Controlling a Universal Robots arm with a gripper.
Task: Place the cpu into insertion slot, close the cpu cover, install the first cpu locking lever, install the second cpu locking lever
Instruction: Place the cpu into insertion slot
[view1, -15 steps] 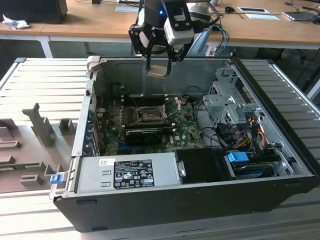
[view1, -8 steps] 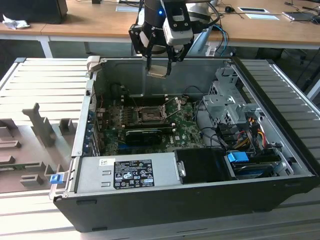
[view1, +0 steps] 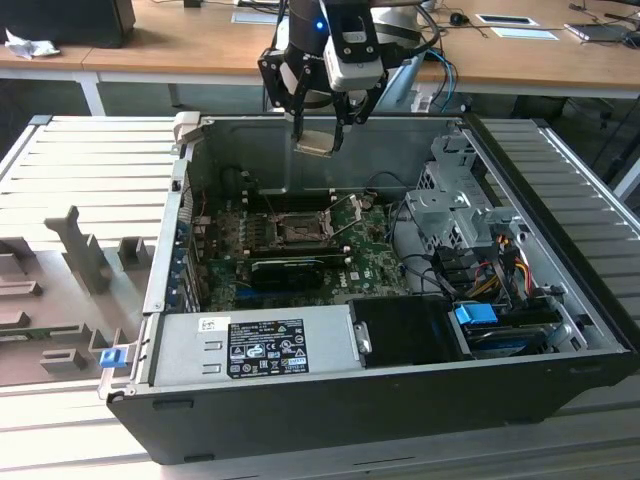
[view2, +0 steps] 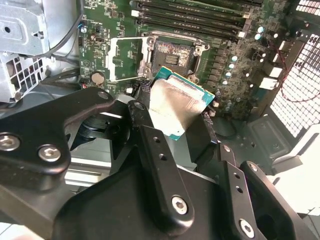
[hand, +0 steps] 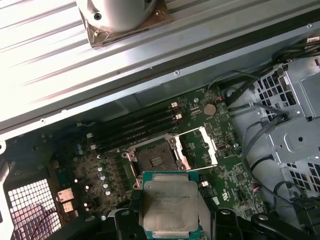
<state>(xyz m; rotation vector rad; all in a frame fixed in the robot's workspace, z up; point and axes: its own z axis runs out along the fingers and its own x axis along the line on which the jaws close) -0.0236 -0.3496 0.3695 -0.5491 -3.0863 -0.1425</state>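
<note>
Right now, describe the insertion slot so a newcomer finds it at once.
Inside the open computer case, below the claw holding the cpu, lies a green board. Near its middle, beside the black memory slots, sits the insertion slot: the only square socket, dark-centred, its silvery cpu cover flipped open alongside.

I hold the cpu pinched in my claw by two opposite edges, up over the open case and well apart from the green board below. In both wrist views the cpu is a flat square chip with a pale silver-grey top and a thin green rim.

The insertion slot lies uncovered on the board, toward the edge by the case's back wall. It is a square socket with a dark centre and a silver rim. The cpu cover, a thin silvery frame with a large square window, is swung open just beside the slot. Thin rods rising at the slot in the exterior view may be the locking levers, undone.
</note>
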